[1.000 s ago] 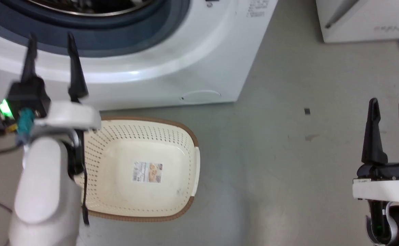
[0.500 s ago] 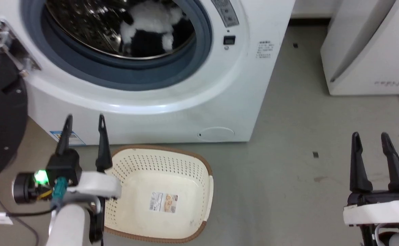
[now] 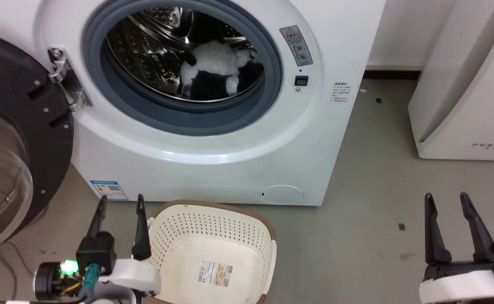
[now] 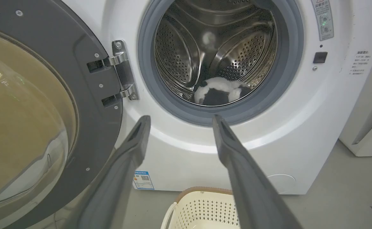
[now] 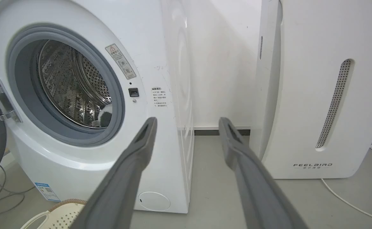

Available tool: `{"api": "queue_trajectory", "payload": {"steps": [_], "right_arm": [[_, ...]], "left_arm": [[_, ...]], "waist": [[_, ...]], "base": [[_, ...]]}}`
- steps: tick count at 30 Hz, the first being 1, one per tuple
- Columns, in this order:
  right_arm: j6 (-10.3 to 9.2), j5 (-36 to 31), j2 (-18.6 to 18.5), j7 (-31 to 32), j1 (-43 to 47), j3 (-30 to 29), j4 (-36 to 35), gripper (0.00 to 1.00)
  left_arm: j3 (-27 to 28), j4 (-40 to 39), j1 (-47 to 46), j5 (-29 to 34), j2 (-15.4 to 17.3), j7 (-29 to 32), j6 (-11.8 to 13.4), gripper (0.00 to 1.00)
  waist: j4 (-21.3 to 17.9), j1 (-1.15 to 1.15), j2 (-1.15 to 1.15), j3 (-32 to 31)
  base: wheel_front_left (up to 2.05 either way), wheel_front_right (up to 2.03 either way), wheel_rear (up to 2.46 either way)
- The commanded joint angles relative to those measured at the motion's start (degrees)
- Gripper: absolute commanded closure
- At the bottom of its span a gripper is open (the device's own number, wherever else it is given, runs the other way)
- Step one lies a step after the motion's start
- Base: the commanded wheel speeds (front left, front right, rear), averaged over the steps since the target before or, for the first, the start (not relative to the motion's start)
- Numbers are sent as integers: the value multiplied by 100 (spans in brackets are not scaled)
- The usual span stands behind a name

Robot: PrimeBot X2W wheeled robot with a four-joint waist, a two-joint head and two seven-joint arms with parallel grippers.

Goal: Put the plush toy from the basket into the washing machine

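Vs 0.5 s ago: head cam tilted up and the whole pic shifted, so that's a cam move, not the objs. More of the washer (image 3: 238, 160) front is in view now, incl. the full round opening and the open door (image 3: 18, 139) at far left. Left tool (image 3: 121, 198) and right tool (image 3: 446, 195) sit lower in head view than before; finger spread looks the same. Plush toy (image 3: 213, 69) was already in the drum (image 3: 145, 55) then, and its spot looks unchanged. 1.0 s ago the drum was nearly out of the pic.

Counts: 1 washer, 1 door, 1 plush toy, 1 basket (image 3: 175, 236), 1 white appliance (image 3: 462, 105), 2 tools.

Containers: the drum holds the plush toy, lying at the drum bottom near the front, behind the grey seal (image 3: 213, 122). Black + white fur shows; face not clear. The basket has a barcode label (image 3: 216, 272) on its inner floor.

Rel. to tools: the basket is on the floor (image 3: 365, 236) just right of the left tool; can't tell if they touch. The plush toy is up ahead of the left tool, past its fingertips. The door is to the left tool's left. The right tool is well apart from the basket, off to the basket's right, w/ the appliance ahead-right of it and the washer ahead-left.

Tool state: left has fingers wide apart, gripping nothing. Right is the same.
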Motion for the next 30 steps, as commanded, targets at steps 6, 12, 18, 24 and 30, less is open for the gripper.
{"api": "queue_trajectory", "payload": {"steps": [6, 12, 18, 24, 30], "right_arm": [[0, 1, 0, 1, 108, 18, 34, 100], [0, -18, 0, 43, 104, 31, 27, 100], [0, -54, 0, 114, 97, 62, 20, 100], [-1, -90, 0, 184, 90, 92, 12, 100], [-1, -139, -1, 278, 80, 132, 3, 100]], "left_arm": [[-9, 47, 141, -1, -24, 4, -45, 100], [-1, 18, 152, 4, -32, 48, -59, 100], [4, -36, 169, 12, -44, 118, -86, 100], [9, -90, 186, 20, -55, 188, -113, 100], [16, -161, 210, 31, -71, 282, -149, 100]], "waist": [[44, 1, 0, -156], [35, 1, 0, -167], [21, 1, 0, -179], [7, 1, 0, -191], [-12, 1, 0, -207]], "base": [[0, 0, 0], [0, 0, 0], [0, 0, 0], [0, 0, 0], [0, 0, 0]]}}
